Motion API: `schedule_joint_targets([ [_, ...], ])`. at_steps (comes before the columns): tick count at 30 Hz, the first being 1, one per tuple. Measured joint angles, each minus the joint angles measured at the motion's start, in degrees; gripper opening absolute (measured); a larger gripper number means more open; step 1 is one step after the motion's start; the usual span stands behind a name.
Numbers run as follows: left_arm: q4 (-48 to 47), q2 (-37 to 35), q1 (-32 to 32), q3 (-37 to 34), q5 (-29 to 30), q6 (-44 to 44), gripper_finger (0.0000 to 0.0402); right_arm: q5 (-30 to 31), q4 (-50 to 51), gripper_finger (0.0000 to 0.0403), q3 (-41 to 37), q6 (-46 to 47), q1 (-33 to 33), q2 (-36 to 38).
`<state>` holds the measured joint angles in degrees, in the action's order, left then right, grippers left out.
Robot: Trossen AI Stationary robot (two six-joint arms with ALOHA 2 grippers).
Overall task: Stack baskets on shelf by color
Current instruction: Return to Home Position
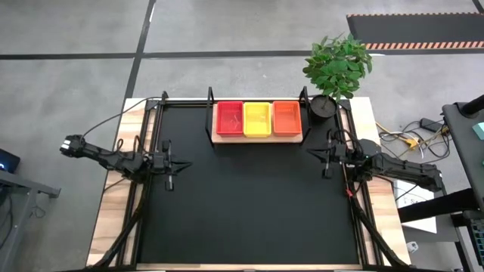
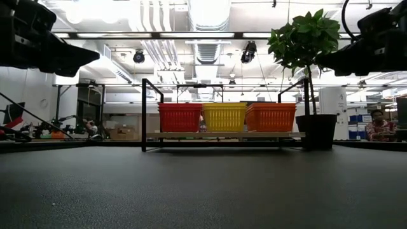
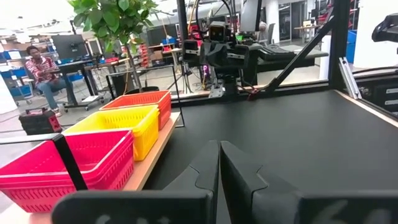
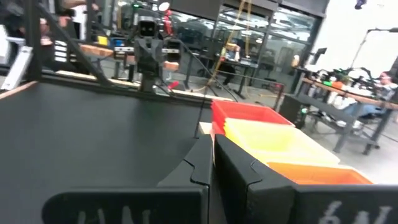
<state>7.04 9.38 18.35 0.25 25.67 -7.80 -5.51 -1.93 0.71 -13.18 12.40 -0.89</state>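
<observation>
Robotics lab, exposed ceiling ducts [image 2: 206, 44], cluttered workbenches [image 4: 339, 93], seated person [image 3: 42, 70]

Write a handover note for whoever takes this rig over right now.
Left pincer: shut, holding nothing, above the left side of the mat.
Right pincer: shut, holding nothing, above the right side.
Baskets: pink-red stack, yellow stack and orange stack side by side on the shelf, one colour each.
Done: no basket shows off the shelf, so sorting looks complete.
Left: probably only parking both arms.
</observation>
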Motion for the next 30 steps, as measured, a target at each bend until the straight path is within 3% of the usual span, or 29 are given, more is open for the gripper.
schedule_joint_targets([
  [6, -0.1, 1.2, 0.0, 0.0, 0.0, 0.0, 0.0000, 2.5, 0.0, 0.0009, 0.0, -0.1, 0.0, 0.0],
  [14, -0.1, 2.7, 0.0, 0.0, 0.1, -0.1, 0.0000, 2.5, 0.0, 0.0009, 0.0, -7.7, 0.0, 0.0],
  [30, -0.1, 4.8, 0.0, 0.0, 0.1, -0.1, 0.0000, 2.6, 0.0, 0.0009, -0.1, -6.4, 0.0, 0.0],
])
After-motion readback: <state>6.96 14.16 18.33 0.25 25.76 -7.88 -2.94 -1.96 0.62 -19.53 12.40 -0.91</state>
